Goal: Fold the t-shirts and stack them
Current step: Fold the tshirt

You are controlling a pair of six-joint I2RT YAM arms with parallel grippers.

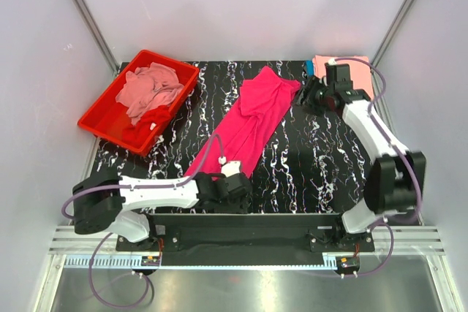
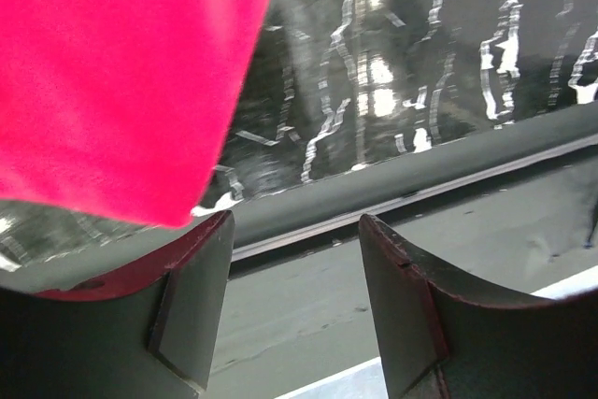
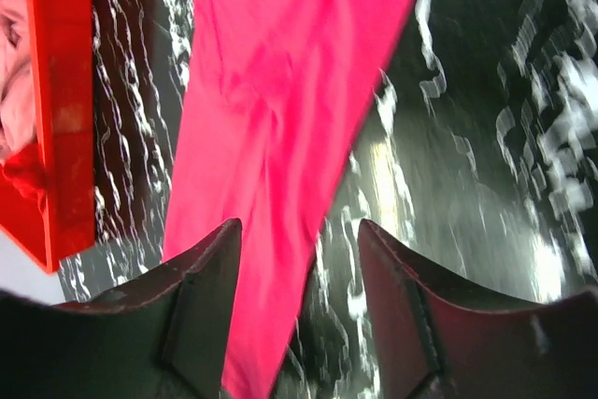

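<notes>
The pink tee [image 1: 252,118] is lying diagonally mid-frame. The left gripper [image 1: 232,180] is gaping empty at its lower end; the right gripper [image 1: 313,96] is gaping empty beside its upper-right end.

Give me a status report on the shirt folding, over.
Left claw and right claw open, empty. Magenta t-shirt lying long between them, unstacked. Nothing in the way.

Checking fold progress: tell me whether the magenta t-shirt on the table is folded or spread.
Partly folded: the magenta t-shirt lies as a long narrow band, bunched at its far end, not compact.
</notes>
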